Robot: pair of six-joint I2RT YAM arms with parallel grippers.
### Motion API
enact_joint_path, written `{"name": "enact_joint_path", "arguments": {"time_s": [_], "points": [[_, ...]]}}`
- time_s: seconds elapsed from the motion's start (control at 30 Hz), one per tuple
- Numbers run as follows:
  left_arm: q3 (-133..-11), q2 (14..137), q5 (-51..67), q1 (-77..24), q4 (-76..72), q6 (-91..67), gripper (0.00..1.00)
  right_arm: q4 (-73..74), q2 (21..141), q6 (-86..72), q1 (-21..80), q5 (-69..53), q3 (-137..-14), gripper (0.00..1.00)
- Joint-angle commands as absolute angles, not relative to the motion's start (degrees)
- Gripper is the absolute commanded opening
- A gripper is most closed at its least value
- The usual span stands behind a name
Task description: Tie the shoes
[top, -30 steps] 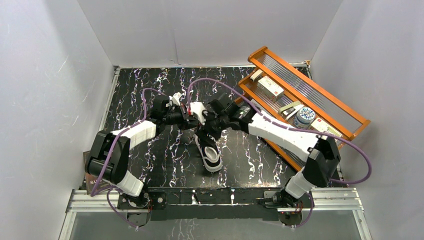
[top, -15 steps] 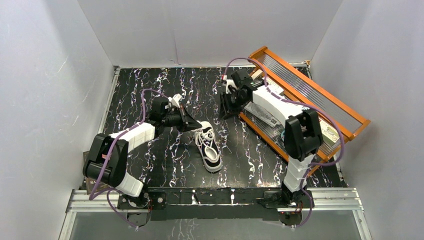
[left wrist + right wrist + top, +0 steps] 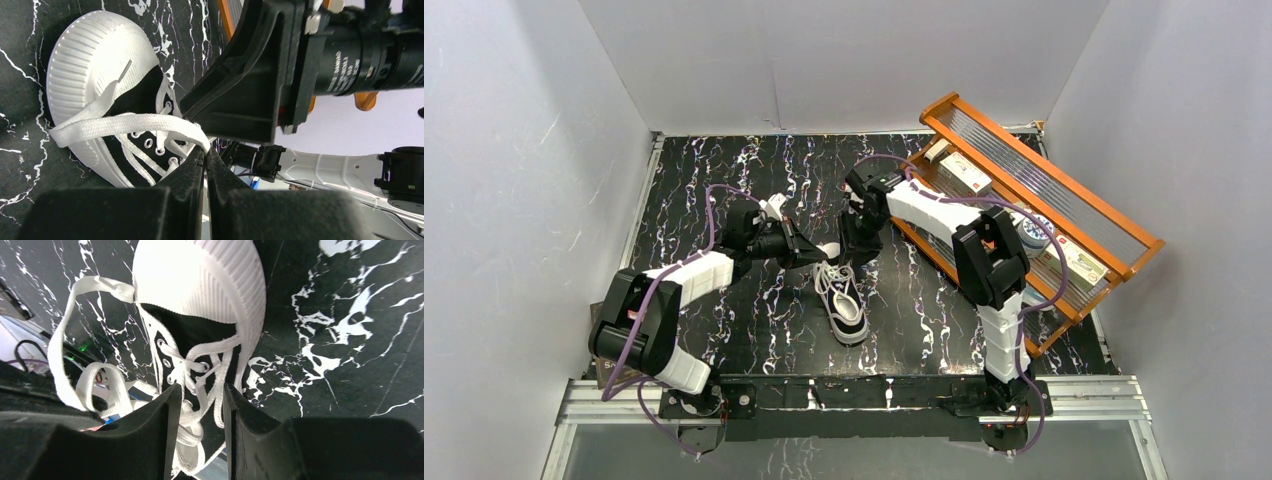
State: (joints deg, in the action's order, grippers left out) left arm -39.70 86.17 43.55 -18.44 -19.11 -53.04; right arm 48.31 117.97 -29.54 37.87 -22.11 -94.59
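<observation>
The right arm has swung back from the orange wooden rack (image 3: 1054,170), and the right gripper (image 3: 856,250) now hangs over the shoe. At left, the left gripper (image 3: 809,252) is clenched on a flat white lace (image 3: 125,125) pulled from the eyelets. The small black canvas sneaker with a white rubber toe cap (image 3: 849,305) lies mid-table on the black marbled tabletop (image 3: 724,170). The right gripper's fingers (image 3: 165,430) stand apart, with laces in the gap. Print on the rack's boxes (image 3: 969,175) and on the arm's motor (image 3: 350,55) is too small to read.
</observation>
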Motion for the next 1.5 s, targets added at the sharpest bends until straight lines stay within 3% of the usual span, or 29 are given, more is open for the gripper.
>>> {"name": "enact_joint_path", "arguments": {"time_s": [0.0, 0.13, 0.27, 0.37, 0.73, 0.8, 0.87, 0.9, 0.93, 1.0, 1.2, 1.33, 1.47], "points": [[-38.9, 82.6, 45.4, -18.2, -21.0, -54.0, 0.0, 50.4, 117.8, -30.5, 40.3, -17.7, -97.0, 0.44], [-38.7, 82.4, 45.5, -18.2, -21.0, -54.2, 0.0, 52.1, 118.9, -29.4, 41.9, -14.8, -97.5, 0.37], [-39.0, 81.6, 45.5, -18.1, -19.7, -53.4, 0.0, 53.8, 117.8, -28.9, 43.0, -9.5, -98.4, 0.11], [-39.0, 80.9, 45.1, -18.2, -18.1, -52.4, 0.0, 55.5, 116.3, -27.8, 43.0, -5.5, -100.4, 0.0], [-35.5, 77.0, 45.3, -18.2, -16.4, -53.5, 0.02, 58.2, 108.3, -23.3, 40.6, 11.3, -99.4, 0.0], [-35.4, 75.5, 44.4, -18.3, -12.8, -52.3, 0.11, 55.0, 106.5, -22.2, 40.4, 10.5, -96.7, 0.0], [-36.1, 72.7, 42.0, -18.2, -6.5, -51.2, 0.27, 53.4, 105.3, -21.8, 40.4, 8.4, -95.3, 0.0], [-36.6, 71.2, 40.6, -18.2, -3.3, -50.8, 0.58, 53.5, 104.8, -22.2, 40.4, 7.9, -94.8, 0.0], [-37.5, 69.7, 39.0, -18.2, 0.6, -50.4, 0.74, 53.5, 104.3, -22.4, 40.4, 7.9, -94.3, 0.0], [-39.1, 66.2, 34.4, -18.2, 9.8, -50.4, 0.8, 53.5, 103.1, -22.5, 40.4, 8.5, -93.2, 0.0], [-43.0, 64.0, 24.3, -17.6, 21.2, -58.0, 0.81, 49.3, 98.2, -21.9, 40.4, 7.1, -87.5, 0.0], [-47.9, 71.5, 21.5, -17.2, 20.3, -58.9, 0.78, 47.2, 96.1, -21.4, 40.4, 7.6, -85.4, 0.0], [-55.5, 83.5, 22.1, -17.4, 19.3, -48.0, 0.67, 46.7, 96.4, -20.4, 40.4, 5.3, -85.6, 0.0]]}}
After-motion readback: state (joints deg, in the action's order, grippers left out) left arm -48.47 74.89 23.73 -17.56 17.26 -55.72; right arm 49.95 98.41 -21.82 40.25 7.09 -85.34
